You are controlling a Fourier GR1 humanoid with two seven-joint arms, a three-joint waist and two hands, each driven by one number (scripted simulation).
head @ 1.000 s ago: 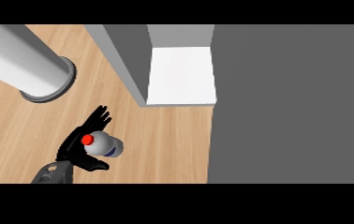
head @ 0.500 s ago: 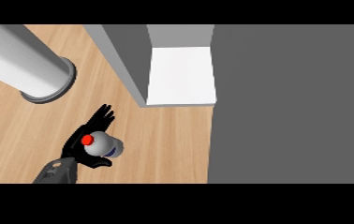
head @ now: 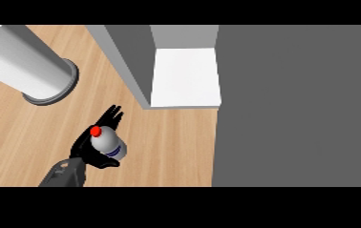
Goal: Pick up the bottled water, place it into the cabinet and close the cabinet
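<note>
The bottled water (head: 108,145), silvery with a red cap and a blue label, is at the lower left over the wooden counter (head: 169,146). My left hand (head: 88,150) is open against it from the left. The thumb curls under the bottle and the fingers (head: 112,113) stick out past the cap towards the cabinet. The cabinet stands open up and to the right, showing its white inner floor (head: 185,77) behind a grey side wall (head: 130,62). My right hand does not show.
A wide dark grey panel (head: 285,105) fills the right side, next to the cabinet opening. A large pale grey cylinder (head: 35,72) with a flared foot is at the upper left. Bare wood lies between the bottle and the cabinet.
The bottle's red cap has shifted slightly up and to the right within the hand. The hand itself has moved to the right too.
</note>
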